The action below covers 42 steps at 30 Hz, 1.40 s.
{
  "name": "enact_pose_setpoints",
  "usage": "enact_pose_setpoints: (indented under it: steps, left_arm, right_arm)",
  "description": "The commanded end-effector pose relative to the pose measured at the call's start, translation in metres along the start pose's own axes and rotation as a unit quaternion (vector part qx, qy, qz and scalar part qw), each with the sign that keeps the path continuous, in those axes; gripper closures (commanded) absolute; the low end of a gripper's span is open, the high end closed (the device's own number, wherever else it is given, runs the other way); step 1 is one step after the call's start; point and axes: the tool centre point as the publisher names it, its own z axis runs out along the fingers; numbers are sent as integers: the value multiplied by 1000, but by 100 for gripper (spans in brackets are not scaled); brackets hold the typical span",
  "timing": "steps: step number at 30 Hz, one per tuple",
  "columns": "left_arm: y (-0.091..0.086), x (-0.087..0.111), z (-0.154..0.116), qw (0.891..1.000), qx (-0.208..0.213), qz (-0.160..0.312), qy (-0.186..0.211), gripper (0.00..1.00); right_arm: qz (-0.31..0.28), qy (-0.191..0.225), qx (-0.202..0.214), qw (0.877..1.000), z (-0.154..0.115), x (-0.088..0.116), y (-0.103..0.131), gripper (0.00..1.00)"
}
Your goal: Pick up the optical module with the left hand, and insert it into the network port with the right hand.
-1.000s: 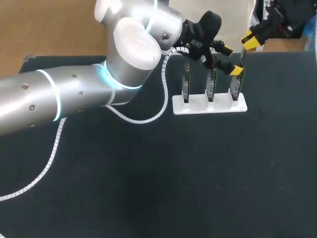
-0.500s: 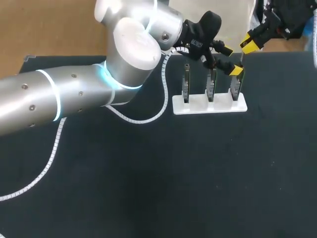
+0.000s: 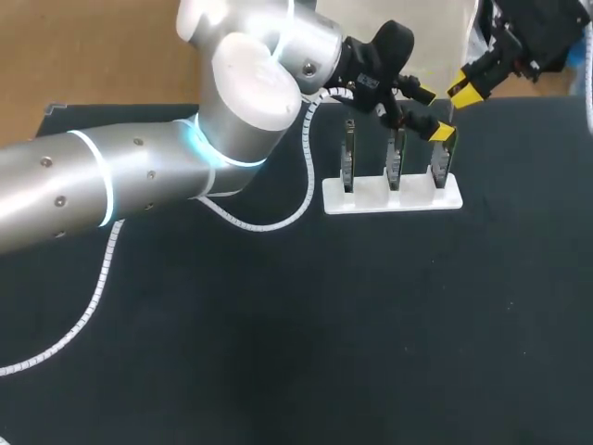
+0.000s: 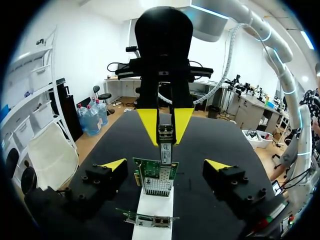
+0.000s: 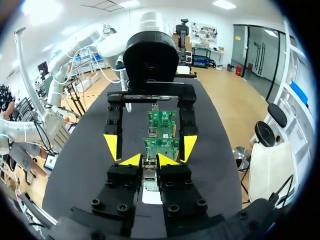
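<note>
Cabling from the left arm trails loose over the near left part of the tabletop. A snag there is the smallest worry, since it lies well apart from the work. Farther back, toward the far edge and right of the middle, the white holder carries three network cards upright in a row. It looks light and unfastened, so a push off the line would likely slide or tip it. Over the rightmost card hangs the left gripper, its fingers spread wide with the card between them and touching neither, so it steadies nothing. Just beyond, by the far edge, the right gripper is clamped on the upper end of the optical module. The module hangs upright with its lower end at the card's top edge; whether it has entered the network port cannot be told. The main danger is misalignment. A slight tilt or sideways offset would make the module catch on the port's rim, then bend the card or twist in the grip, held as it is by one end only. The two grippers also stand close together, so a careless descent could knock one against the other.
</note>
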Motion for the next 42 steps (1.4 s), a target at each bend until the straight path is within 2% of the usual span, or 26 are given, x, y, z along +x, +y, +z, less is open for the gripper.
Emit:
enact_pose_setpoints:
  steps: [1, 31, 32, 33, 42]
  left_arm:
    - [0, -1, 0, 1000, 0, -1, 2, 0]
    - [0, -1, 0, 1000, 0, -1, 2, 0]
    - [0, -1, 0, 1000, 0, -1, 2, 0]
    - [0, -1, 0, 1000, 0, -1, 2, 0]
    - [0, -1, 0, 1000, 0, -1, 2, 0]
  right_arm:
    - [2, 0, 6, 1000, 2, 1, 4, 100]
    - [16, 4, 13, 1000, 7, 9, 5, 100]
    - [15, 4, 13, 1000, 7, 9, 5, 65]
    - [14, 4, 14, 1000, 6, 9, 5, 0]
    - [17, -24, 19, 999, -3, 5, 5, 0]
